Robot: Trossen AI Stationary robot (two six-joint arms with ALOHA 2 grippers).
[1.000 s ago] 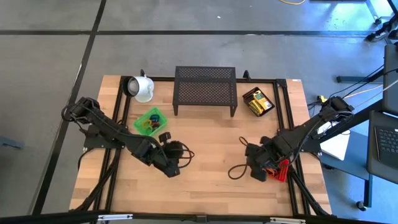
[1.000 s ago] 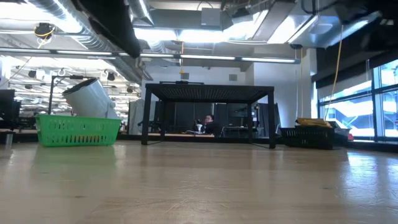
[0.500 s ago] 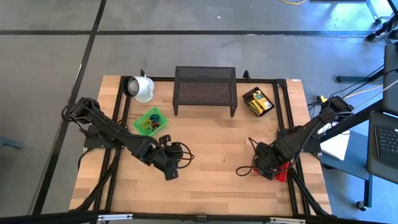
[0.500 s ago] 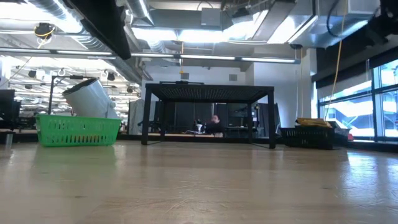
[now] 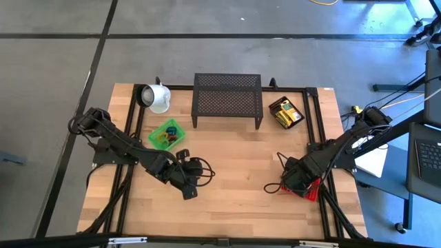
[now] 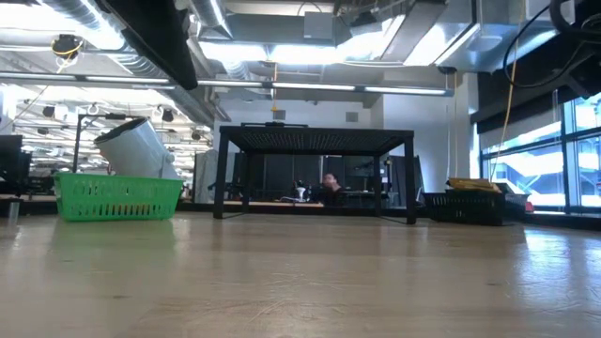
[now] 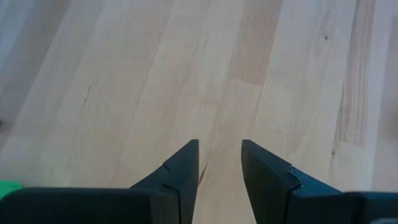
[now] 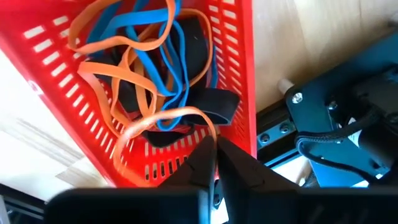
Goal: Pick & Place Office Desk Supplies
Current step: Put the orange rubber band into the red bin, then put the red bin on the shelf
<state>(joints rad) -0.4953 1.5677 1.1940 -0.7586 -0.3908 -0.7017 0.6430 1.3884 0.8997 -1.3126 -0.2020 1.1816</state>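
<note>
My right gripper [image 5: 296,182] [image 8: 216,144] is over the red basket [image 5: 313,190] [image 8: 239,74] at the table's right edge, shut on an orange loop [image 8: 163,118]. Orange, blue and black loops [image 8: 155,68] lie in that basket. My left gripper [image 5: 187,183] [image 7: 219,155] hovers open over bare wood left of the middle, with nothing between its fingers. More loops lie in the green basket [image 5: 166,134] [image 6: 117,195]. Yellow boxes [image 5: 287,114] lie in a black tray [image 5: 275,105] at the far right. My right gripper pinches the orange loop between its two fingertips, at the end of the loop nearest to them [image 8: 211,127]. The fingers come from above, pointing down into the red basket. The rest of the loop arcs away slack over the other loops and the basket's slotted wall.
A black mesh shelf [image 5: 227,100] [image 6: 315,174] stands at the far middle, and a white mug [image 5: 157,96] [image 6: 136,148] lies on its side at the far left. Black frame rails [image 5: 313,138] run along both sides. Bare wood [image 5: 238,165] lies between the arms.
My right gripper has moved toward the table's right edge, from the bare wood to above the red basket. The left arm has kept almost still.
</note>
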